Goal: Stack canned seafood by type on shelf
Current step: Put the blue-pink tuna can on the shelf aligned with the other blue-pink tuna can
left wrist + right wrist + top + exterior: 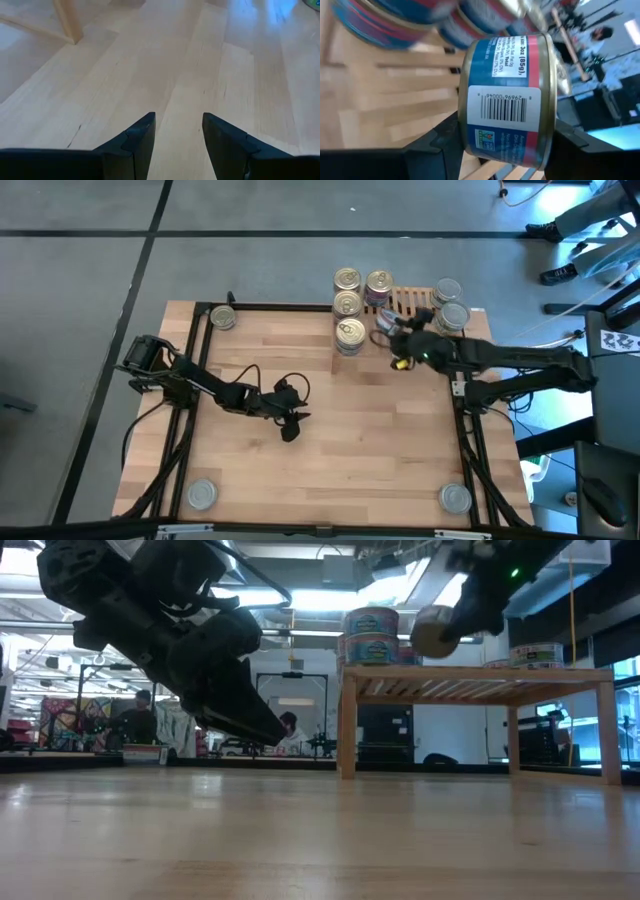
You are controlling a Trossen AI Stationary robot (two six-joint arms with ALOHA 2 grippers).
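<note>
The right gripper (502, 145) is clenched on a small round metal tin with a blue and red label and a barcode (505, 102), held on its side between the two dark fingers. In the low view this held tin (432, 632) hangs above the top of the light wooden slatted shelf on short legs (480, 680), not touching it. Just beyond the right gripper, four gold-topped tins (348, 305) stand at one end of the shelf; two silver-grey-topped tins (449, 305) stand on its other side. The left gripper (178, 132) hovers over the bare pale wooden tabletop (150, 65), fingers parted and grasping nothing, well apart from the shelf
</note>
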